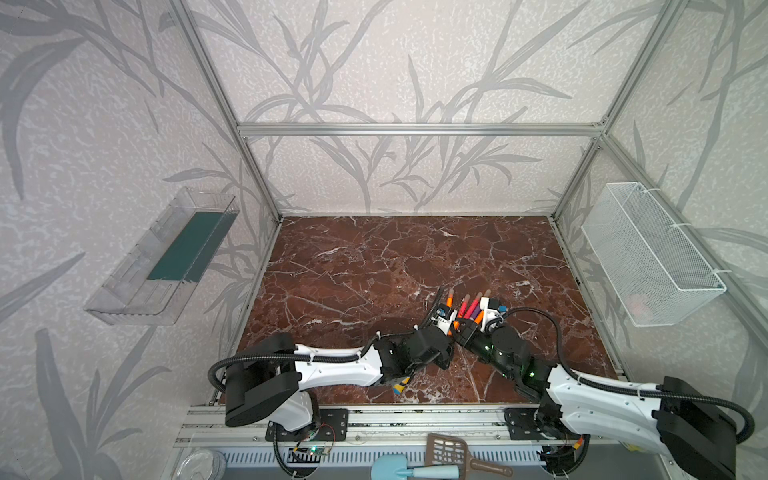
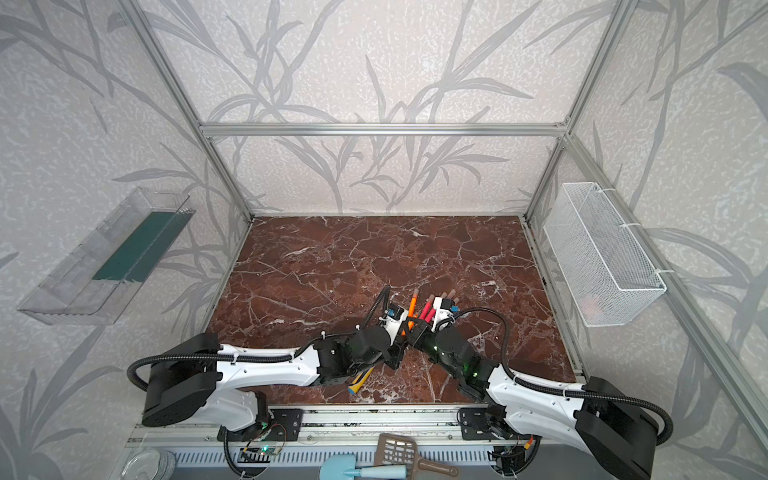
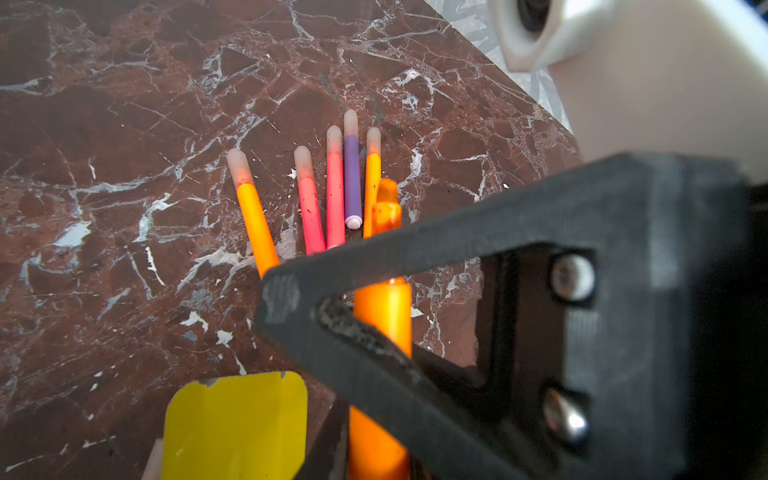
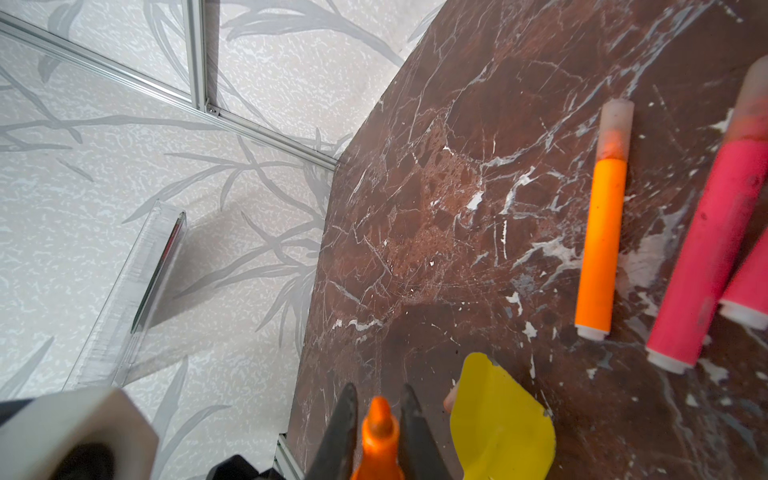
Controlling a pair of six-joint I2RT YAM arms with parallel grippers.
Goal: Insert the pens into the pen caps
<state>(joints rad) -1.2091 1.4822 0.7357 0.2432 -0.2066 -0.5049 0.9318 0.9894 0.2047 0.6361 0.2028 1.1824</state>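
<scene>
Right gripper [image 4: 379,394]: pressed shut on an uncapped orange pen [image 4: 379,440], its bare nib poking out past the fingertips.
Left gripper [image 1: 452,327]: nose to nose with the right one over the near middle of the marble table [image 1: 374,266]; it is nearly shut, though whether it is still closing cannot be told.
Capped pens [image 3: 334,199]: five lie side by side on the table just beyond both grippers, two orange, two red-pink, one purple.
Pen caps [image 3: 240,166]: seated on those pens' far ends.
</scene>
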